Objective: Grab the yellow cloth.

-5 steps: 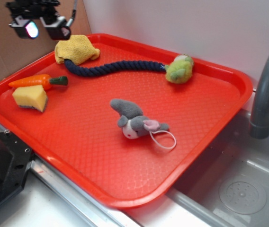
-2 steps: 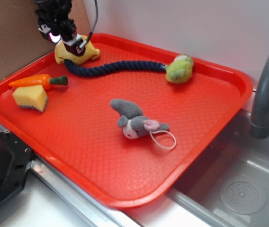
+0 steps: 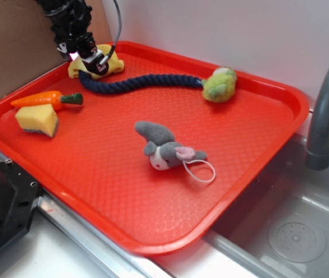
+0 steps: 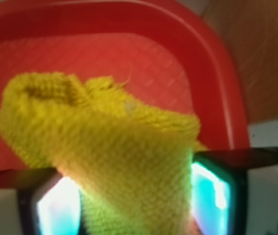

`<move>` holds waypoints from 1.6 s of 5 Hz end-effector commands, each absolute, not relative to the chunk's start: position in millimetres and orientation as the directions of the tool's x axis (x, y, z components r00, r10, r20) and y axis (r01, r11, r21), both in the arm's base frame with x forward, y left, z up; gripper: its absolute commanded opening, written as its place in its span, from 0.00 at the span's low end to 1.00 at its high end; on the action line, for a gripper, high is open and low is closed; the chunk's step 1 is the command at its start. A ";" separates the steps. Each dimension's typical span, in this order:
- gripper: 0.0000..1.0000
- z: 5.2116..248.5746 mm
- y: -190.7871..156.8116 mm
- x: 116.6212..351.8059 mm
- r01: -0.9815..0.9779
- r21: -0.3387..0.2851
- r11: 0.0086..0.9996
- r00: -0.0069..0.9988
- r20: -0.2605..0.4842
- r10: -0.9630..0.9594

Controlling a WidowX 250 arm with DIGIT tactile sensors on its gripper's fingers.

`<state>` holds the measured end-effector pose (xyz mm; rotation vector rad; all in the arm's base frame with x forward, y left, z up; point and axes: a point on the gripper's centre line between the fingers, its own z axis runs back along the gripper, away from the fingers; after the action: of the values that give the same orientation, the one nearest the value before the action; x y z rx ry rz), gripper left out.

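The yellow cloth [image 3: 111, 65] lies bunched in the far left corner of the red tray [image 3: 257, 150]. My gripper [image 3: 91, 58] has come down onto it and hides its middle. In the wrist view the yellow cloth [image 4: 109, 147] fills the whole gap between my two glowing fingers [image 4: 56, 208], and the gripper [image 4: 136, 205] is open and straddles it. The cloth reaches both pads. A folded ridge of it rises ahead of the gripper, toward the tray's rim [image 4: 217, 83].
A navy rope [image 3: 141, 82] with a yellow-green fuzzy ball [image 3: 219, 85] runs right from the cloth. A toy carrot [image 3: 46, 99] and a pale sponge [image 3: 37, 120] lie front left, a grey plush mouse [image 3: 164, 147] mid-tray. A sink [image 3: 292, 231] with faucet [image 3: 326, 104] is at right, a brown wall [image 3: 14, 52] behind.
The gripper came from high above the tray's left corner down onto the cloth, then moved slightly lower and to the right. The cloth has stayed in its place.
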<state>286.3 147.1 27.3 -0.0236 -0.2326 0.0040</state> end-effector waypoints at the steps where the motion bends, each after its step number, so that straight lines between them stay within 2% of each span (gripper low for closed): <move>1: 0.00 60.0 146.6 279.9 -0.078 -0.050 0.996 0.961 0.262 0.088; 2: 0.00 105.0 135.8 257.6 -0.083 -0.053 0.995 0.934 0.345 0.096; 3: 0.00 149.1 113.2 236.2 0.038 -0.037 0.999 0.929 0.370 -0.021; 4: 0.00 185.9 104.2 220.6 0.042 -0.043 0.998 0.925 0.378 -0.023; 5: 0.00 201.5 88.3 216.8 0.120 -0.060 0.991 0.923 0.375 -0.089; 6: 0.00 215.0 48.6 214.5 0.253 -0.013 0.967 0.910 0.342 -0.233; 7: 0.00 226.9 23.6 210.6 0.322 -0.033 0.946 0.904 0.307 -0.297; 8: 0.00 223.4 13.7 220.3 0.290 -0.018 0.957 0.934 0.225 -0.278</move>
<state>215.2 14.8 207.7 -0.0728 -0.1804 -0.2790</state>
